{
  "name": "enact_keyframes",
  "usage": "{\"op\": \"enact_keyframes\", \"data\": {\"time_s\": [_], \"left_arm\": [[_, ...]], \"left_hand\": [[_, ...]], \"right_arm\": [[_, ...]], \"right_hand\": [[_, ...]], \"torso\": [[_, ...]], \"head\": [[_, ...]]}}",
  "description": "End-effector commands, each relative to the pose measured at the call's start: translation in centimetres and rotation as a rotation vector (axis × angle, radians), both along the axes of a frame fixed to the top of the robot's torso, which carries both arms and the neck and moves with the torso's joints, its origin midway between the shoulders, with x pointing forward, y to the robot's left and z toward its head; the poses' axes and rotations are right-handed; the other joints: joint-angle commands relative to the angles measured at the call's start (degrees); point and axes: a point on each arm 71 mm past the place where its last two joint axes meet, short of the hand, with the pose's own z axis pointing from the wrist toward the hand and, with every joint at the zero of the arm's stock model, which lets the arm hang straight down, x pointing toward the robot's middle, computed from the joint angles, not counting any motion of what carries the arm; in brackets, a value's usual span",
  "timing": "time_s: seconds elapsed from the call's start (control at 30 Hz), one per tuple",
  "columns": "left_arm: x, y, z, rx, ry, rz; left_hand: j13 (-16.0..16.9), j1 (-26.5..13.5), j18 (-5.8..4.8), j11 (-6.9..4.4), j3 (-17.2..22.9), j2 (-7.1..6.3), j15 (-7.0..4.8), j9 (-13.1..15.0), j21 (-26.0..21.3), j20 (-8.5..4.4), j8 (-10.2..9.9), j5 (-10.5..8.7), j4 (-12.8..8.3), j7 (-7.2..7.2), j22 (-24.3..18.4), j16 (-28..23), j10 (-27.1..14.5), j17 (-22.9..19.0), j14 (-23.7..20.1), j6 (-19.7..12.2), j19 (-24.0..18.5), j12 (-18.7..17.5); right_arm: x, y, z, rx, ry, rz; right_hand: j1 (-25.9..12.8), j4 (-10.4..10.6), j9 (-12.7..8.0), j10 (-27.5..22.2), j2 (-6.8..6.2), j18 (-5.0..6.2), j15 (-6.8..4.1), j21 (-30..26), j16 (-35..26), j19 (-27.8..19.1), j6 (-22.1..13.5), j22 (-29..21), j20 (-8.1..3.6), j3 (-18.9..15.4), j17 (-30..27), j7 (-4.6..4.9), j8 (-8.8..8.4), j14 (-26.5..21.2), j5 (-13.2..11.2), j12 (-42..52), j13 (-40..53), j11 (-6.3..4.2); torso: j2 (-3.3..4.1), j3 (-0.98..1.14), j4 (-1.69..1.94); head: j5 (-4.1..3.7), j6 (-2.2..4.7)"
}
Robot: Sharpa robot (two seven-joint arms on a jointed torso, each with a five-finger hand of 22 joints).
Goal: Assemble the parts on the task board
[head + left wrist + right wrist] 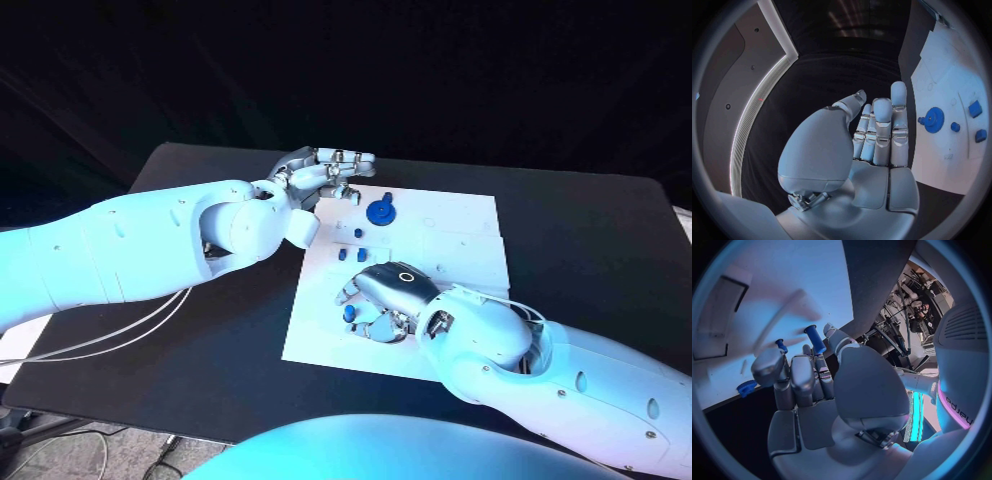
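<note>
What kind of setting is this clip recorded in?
Probably a robotics lab test bench: a black table against dark drapes, a white task board with small blue parts, and equipment racks behind the right robot hand.

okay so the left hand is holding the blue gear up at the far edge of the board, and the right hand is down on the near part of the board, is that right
Not quite. The left hand is at the far edge of the task board, but it holds nothing: the left wrist view shows its fingers straight and bare, with the blue gear lying on the board beside them. The right hand is above the near part, not down on it.
</note>
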Motion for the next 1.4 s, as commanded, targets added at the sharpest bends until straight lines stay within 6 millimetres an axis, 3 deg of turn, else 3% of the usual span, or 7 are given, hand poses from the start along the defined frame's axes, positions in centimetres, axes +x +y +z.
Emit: {"op": "enact_keyframes", "data": {"time_s": [0.03,0.3,0.47,0.67,0.97,1.07,1.4], "left_arm": [[0.0,-0.2,0.1,-0.010,-0.011,-0.017],[0.0,0.0,0.1,-0.008,-0.010,-0.014],[0.1,0.1,0.0,-0.007,-0.008,-0.013],[0.0,0.7,-0.1,-0.001,-0.005,-0.005],[-0.2,1.0,-0.3,0.003,0.001,-0.005],[-0.2,1.1,-0.4,0.005,0.004,-0.005],[-0.3,1.2,-0.7,0.007,0.010,-0.003]], "left_hand": [[-0.05,0.12,0.53,-0.04,0.06,0.22,-0.05,0.06,-0.24,0.25,0.19,0.18,-0.43,0.01,0.06,0.33,-0.53,-0.05,-0.51,-0.53,0.06,0.20],[-0.06,0.05,0.53,-0.02,0.03,0.25,-0.03,0.06,-0.24,0.26,0.21,0.18,-0.39,0.03,0.07,0.35,-0.57,-0.04,-0.51,-0.55,0.05,0.24],[-0.06,0.05,0.53,-0.02,0.03,0.25,-0.03,0.06,-0.24,0.26,0.21,0.18,-0.39,0.03,0.07,0.35,-0.57,-0.04,-0.51,-0.55,0.05,0.24],[-0.06,0.05,0.53,-0.02,0.03,0.25,-0.03,0.06,-0.24,0.26,0.21,0.18,-0.39,0.03,0.07,0.35,-0.57,-0.04,-0.51,-0.55,0.05,0.24],[-0.06,-0.02,0.52,-0.01,-0.01,0.25,-0.02,0.06,-0.24,0.28,0.23,0.17,-0.37,0.04,0.07,0.35,-0.60,-0.12,-0.54,-0.58,0.04,0.29],[-0.06,-0.02,0.52,-0.01,-0.01,0.25,-0.02,0.06,-0.24,0.28,0.23,0.17,-0.37,0.04,0.07,0.35,-0.60,-0.12,-0.54,-0.58,0.04,0.29],[-0.06,-0.02,0.52,-0.01,-0.01,0.25,-0.02,0.06,-0.24,0.28,0.23,0.17,-0.37,0.04,0.07,0.35,-0.60,-0.12,-0.54,-0.58,0.04,0.29]], "right_arm": [[-0.1,-0.3,0.8,0.089,-0.035,-0.031],[0.2,-3.3,3.7,0.225,-0.050,-0.110],[1.0,-7.5,4.8,0.246,0.057,-0.243],[1.2,-14.0,4.2,0.196,0.180,-0.479],[-0.6,-18.4,1.9,0.039,0.245,-0.647],[-1.0,-18.7,1.7,-0.023,0.205,-0.645],[-1.2,-18.6,1.3,-0.075,0.155,-0.637]], "right_hand": [[1.29,0.72,0.01,-0.73,0.90,0.72,0.35,-0.45,-0.27,-0.22,-0.69,-0.14,0.25,-2.90,-0.21,0.08,0.10,0.71,0.28,0.86,0.11,0.06],[3.63,1.99,0.07,1.59,2.31,0.74,-0.13,-0.53,-1.11,-0.06,-0.63,-0.31,-0.01,-5.58,-1.54,0.79,0.12,0.43,0.79,3.72,0.37,-0.70],[3.39,2.98,0.39,11.32,3.40,0.41,-1.17,0.67,-0.37,0.83,1.74,1.41,-0.68,-5.45,-0.56,1.35,0.87,0.82,2.76,8.56,1.58,-2.08],[0.05,5.93,0.60,25.16,1.27,-1.77,-3.87,8.92,8.35,5.47,4.06,13.26,-3.48,-7.85,10.93,-1.11,1.93,3.38,7.69,18.41,8.34,-5.48],[-3.31,12.15,1.14,24.39,1.86,-2.70,-4.39,12.70,14.18,6.61,4.12,18.60,-4.10,-14.74,19.02,-1.79,3.84,3.97,15.87,52.39,47.57,-5.94],[-4.22,14.31,1.56,22.96,2.40,-2.63,-4.14,12.71,14.41,6.41,3.58,18.57,-3.96,-17.13,19.36,-1.70,4.58,3.89,16.00,54.02,50.42,-5.89],[-5.71,14.42,2.49,22.33,3.64,-2.60,-4.16,12.71,14.43,6.26,3.41,18.55,-3.93,-19.86,19.37,-1.88,5.91,3.82,15.32,55.15,53.19,-5.84]], "torso": [[-0.07,0.03,-0.05],[-0.21,-0.01,-0.43],[-0.56,-0.09,-0.86],[-0.99,-0.04,-2.27],[-1.27,0.05,-3.67],[-1.30,0.05,-3.78],[-1.18,-0.06,-3.57]], "head": [[-0.26,0.25],[-1.51,1.26],[-2.99,2.07],[-5.18,3.08],[-7.56,3.70],[-8.01,3.76],[-7.92,3.57]]}}
